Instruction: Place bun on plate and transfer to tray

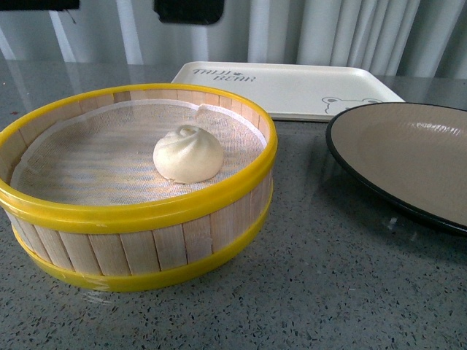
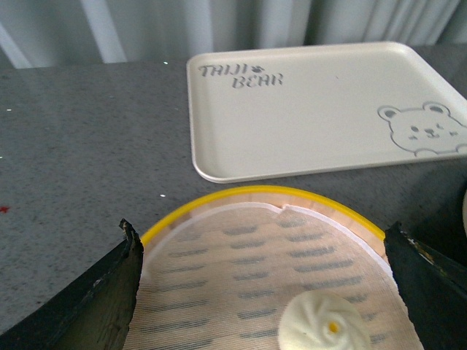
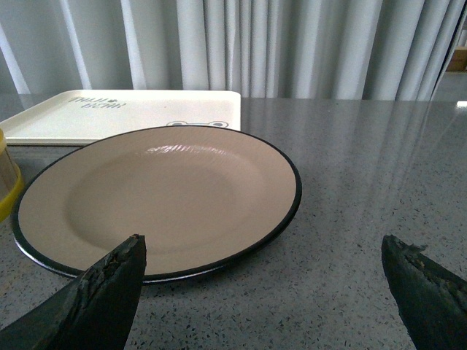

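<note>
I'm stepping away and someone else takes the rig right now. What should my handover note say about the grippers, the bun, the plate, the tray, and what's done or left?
Left gripper: open, holding nothing, poised over the steamer basket.
Right gripper: open, holding nothing, at the plate's near edge.
Bun: untouched, on the cloth liner inside the basket.
Plate: empty, on the table to the right of the basket.
Tray: behind the basket and plate, nothing on the part in view.
Done: nothing yet.
Left: lift the bun onto the plate, then move the plate onto the tray.
</note>
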Controlling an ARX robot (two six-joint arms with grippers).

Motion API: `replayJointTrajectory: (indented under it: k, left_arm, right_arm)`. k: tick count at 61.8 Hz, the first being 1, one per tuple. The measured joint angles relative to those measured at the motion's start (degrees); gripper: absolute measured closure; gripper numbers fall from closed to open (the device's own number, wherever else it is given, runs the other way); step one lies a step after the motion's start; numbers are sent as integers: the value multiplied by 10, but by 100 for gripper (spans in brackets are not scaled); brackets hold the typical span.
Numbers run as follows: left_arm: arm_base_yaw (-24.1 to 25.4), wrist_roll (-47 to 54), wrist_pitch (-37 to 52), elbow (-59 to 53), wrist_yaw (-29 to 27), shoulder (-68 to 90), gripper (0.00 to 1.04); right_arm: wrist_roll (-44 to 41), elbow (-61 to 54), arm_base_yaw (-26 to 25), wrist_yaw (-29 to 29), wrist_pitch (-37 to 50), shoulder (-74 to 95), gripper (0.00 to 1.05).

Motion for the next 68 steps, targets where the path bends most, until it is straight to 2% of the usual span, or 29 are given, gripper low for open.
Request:
replayJointTrajectory:
  k: [18,68]
  left_arm:
    - [-15,-13,-75,17,21,45,7]
    - [-9,-31,-120,42,24,110,7]
  right_arm:
    - [0,0,0,0,0,0,9]
    - [0,0,0,0,0,0,9]
